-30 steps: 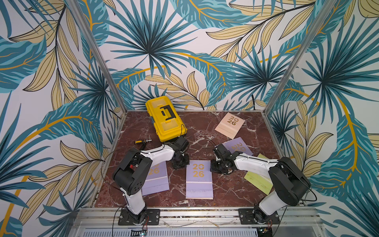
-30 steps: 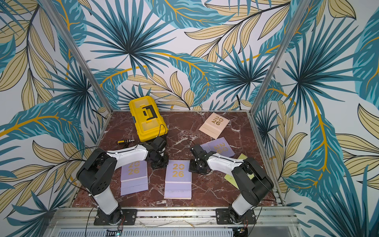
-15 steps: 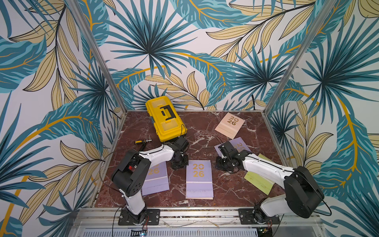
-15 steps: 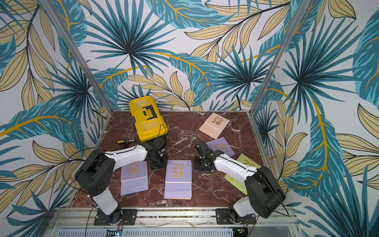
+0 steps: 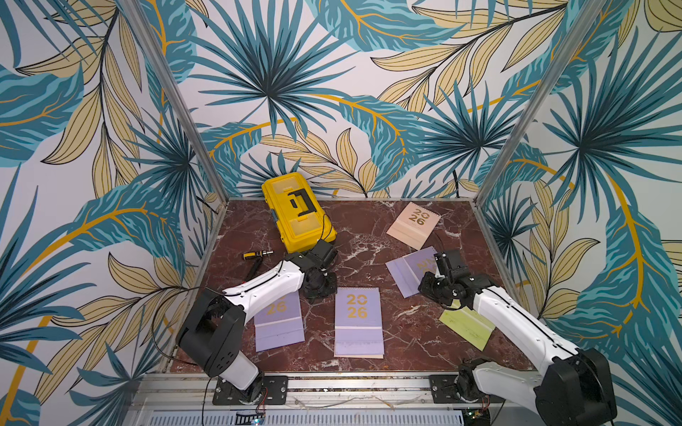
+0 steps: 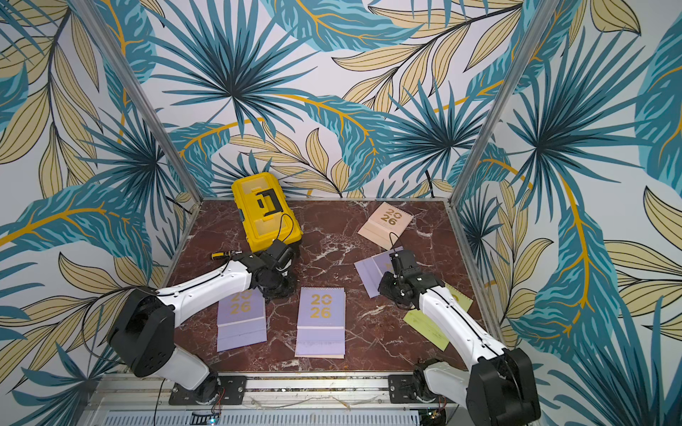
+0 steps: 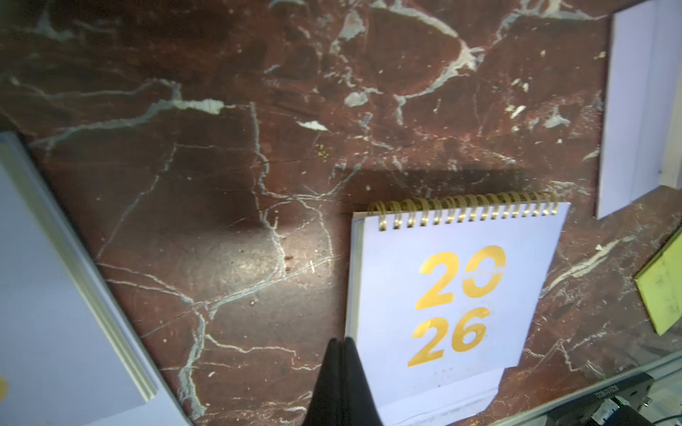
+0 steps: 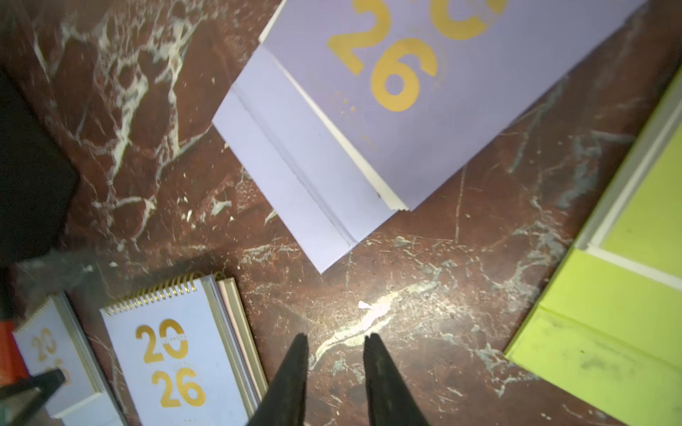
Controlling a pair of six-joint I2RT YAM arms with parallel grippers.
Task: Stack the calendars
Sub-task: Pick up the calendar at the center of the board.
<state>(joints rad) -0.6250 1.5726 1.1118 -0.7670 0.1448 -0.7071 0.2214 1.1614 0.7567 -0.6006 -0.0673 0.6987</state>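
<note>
At the lower left of the table in a top view, one lilac calendar is lying flat. Just right of it we are holding the left end effector pressed together and empty, its tip beside the edge of the middle calendar. That one is sitting lower centre with a peach edge showing beneath it, so we are treating it as the stack.

Right of centre a third lilac calendar is lying askew. The right end effector is hanging over bare table just beside its corner, fingers slightly apart with nothing between them. The green calendar is lying at lower right, and a peach one is lying well apart at upper right.

We are judging the askew lilac to be next. For a clean pick we are aiming to spread the fingers wider and come in low at its free corner. We are planning to pinch the thick page block rather than the thin flap, then lift it level and square it over the stack.
</note>
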